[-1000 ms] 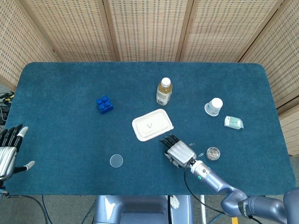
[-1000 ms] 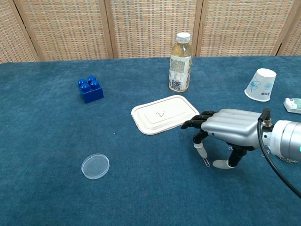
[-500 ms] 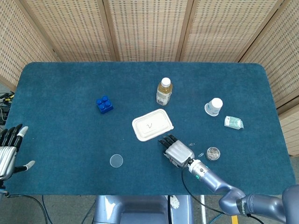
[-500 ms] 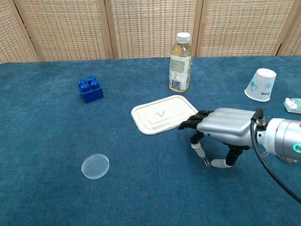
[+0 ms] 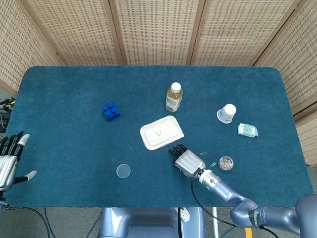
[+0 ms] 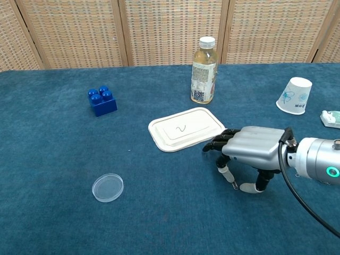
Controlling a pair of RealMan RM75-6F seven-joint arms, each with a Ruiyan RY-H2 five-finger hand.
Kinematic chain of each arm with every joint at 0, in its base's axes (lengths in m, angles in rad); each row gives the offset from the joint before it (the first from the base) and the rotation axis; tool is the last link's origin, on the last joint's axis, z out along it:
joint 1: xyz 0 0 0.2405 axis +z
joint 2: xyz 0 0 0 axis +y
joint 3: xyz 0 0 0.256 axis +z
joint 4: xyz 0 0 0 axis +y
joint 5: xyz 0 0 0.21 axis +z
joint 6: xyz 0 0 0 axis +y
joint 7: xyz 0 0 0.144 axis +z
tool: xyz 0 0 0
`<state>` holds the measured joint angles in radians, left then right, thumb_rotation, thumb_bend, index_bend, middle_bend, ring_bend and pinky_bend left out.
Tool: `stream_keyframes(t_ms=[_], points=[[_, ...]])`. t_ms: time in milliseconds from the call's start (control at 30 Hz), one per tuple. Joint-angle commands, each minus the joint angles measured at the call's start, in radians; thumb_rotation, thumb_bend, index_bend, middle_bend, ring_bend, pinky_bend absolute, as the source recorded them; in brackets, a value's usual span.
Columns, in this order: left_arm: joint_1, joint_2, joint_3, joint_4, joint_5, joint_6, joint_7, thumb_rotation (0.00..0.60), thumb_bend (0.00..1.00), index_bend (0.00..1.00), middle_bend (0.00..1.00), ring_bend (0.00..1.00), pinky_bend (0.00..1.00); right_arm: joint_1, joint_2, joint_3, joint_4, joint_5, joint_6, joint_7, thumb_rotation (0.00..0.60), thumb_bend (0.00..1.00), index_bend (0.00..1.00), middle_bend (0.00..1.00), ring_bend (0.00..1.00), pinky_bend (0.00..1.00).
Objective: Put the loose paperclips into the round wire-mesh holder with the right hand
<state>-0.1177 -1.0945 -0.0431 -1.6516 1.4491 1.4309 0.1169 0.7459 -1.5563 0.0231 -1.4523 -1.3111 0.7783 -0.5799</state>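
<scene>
- Now the right hand [image 6: 249,153] hovers palm-down, pinching a paperclip [image 6: 233,183] between thumb and finger.
- Mesh holder [image 5: 226,162] sits at its 3 o'clock.
- Left hand [image 5: 9,161] rests spread, holding nothing.

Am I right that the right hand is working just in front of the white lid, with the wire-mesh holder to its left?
Not quite: the head view shows the wire-mesh holder to the right of the right hand, not its left. The hand is indeed just in front of the white lid.
</scene>
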Motion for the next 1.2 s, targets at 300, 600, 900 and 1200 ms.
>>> stream_keyframes(t_ms=[300, 600, 900, 1200], points=[[0.0, 0.0, 0.001, -0.002, 0.002, 0.002, 0.001, 0.6, 0.0, 0.0, 0.0, 0.0, 0.0, 0.003, 0.003, -0.015, -0.007, 0.014, 0.003, 0.018, 0.6, 0.31, 0.49, 0.06, 0.0, 0.01], [0.0, 0.001, 0.0, -0.001, 0.002, 0.002, -0.004, 0.6, 0.0, 0.0, 0.0, 0.0, 0.0, 0.006, -0.03, -0.022, 0.033, -0.047, 0.026, 0.091, 0.6, 0.31, 0.49, 0.06, 0.0, 0.01], [-0.001, 0.003, 0.0, -0.001, 0.003, 0.003, -0.007, 0.6, 0.0, 0.0, 0.0, 0.0, 0.0, 0.005, -0.048, -0.031, 0.066, -0.099, 0.047, 0.155, 0.6, 0.31, 0.49, 0.06, 0.0, 0.01], [-0.001, 0.005, 0.0, -0.003, 0.002, 0.0, -0.011, 0.6, 0.0, 0.0, 0.0, 0.0, 0.0, 0.01, -0.064, -0.033, 0.085, -0.109, 0.042, 0.17, 0.6, 0.4, 0.51, 0.06, 0.0, 0.01]])
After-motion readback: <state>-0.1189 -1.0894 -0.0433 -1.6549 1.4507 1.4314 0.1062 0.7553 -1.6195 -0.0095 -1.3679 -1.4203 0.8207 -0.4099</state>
